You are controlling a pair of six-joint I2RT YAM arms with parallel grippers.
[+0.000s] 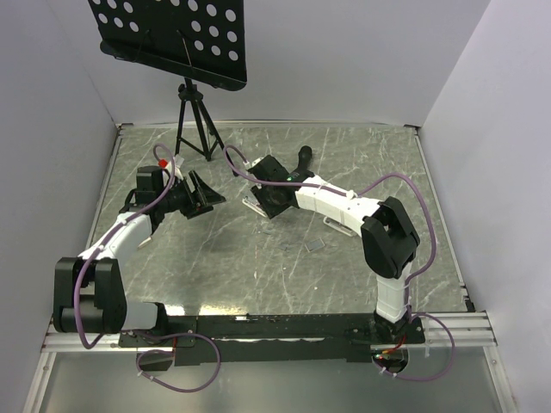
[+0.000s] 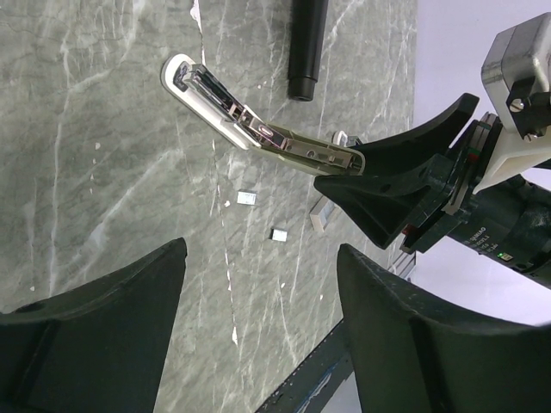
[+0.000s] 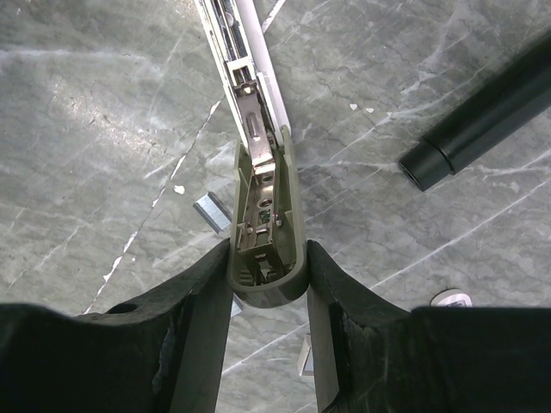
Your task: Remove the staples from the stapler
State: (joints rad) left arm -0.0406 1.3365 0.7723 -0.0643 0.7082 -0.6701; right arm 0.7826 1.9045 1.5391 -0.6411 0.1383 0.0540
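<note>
Two fingers [image 3: 198,327] of right gripper [image 3: 269,258] closed hard on rounded rear end of stapler [image 3: 263,185], one pad on each side wall. Stapler opened out, metal magazine channel exposed and facing the wrist camera, white body running from the grip toward 12 o'clock in right wrist view. Contact between far tip and table [image 1: 258,275] not determinable.

Short staple strip [image 3: 211,212] flat on the marble-patterned surface at 9 o'clock of the held end, just beside the stapler. End of black tube [image 3: 482,120] at 2 o'clock, well apart.

Left gripper [image 2: 263,249] spread wide, holding nothing, at 9 o'clock of the right gripper in top view and near it, pointed toward the stapler. Two small staple pieces [image 2: 247,198] seen from left wrist on the table between the open fingers and the stapler, touching neither.

Further out in top view, perforated music stand [image 1: 172,34] on its tripod at 11 o'clock, at the far edge of the table.
</note>
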